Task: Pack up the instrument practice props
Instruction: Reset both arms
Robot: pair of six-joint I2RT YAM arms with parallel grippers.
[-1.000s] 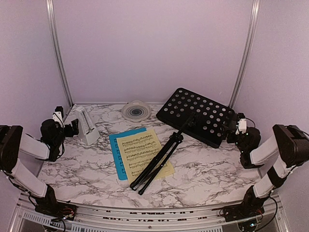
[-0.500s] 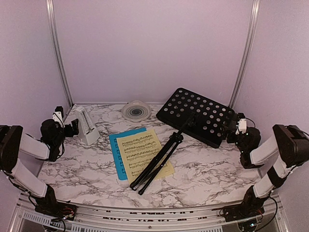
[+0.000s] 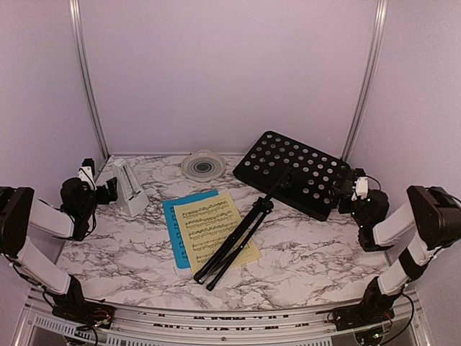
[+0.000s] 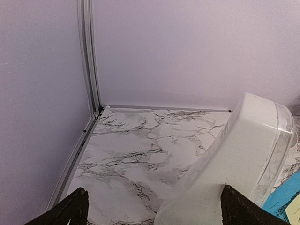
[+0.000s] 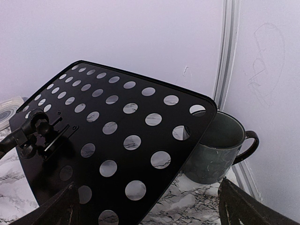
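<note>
perforated black music stand (image 3: 295, 173) on veined marble table (image 3: 310, 252)

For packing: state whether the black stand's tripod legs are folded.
Folded: the black tripod legs lie bunched together across the yellow sheet-music page.

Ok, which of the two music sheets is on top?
The yellow sheet: it overlaps the blue sheet, which shows only along its left and far edges. The music stand's folded legs lie across the yellow one.
</note>
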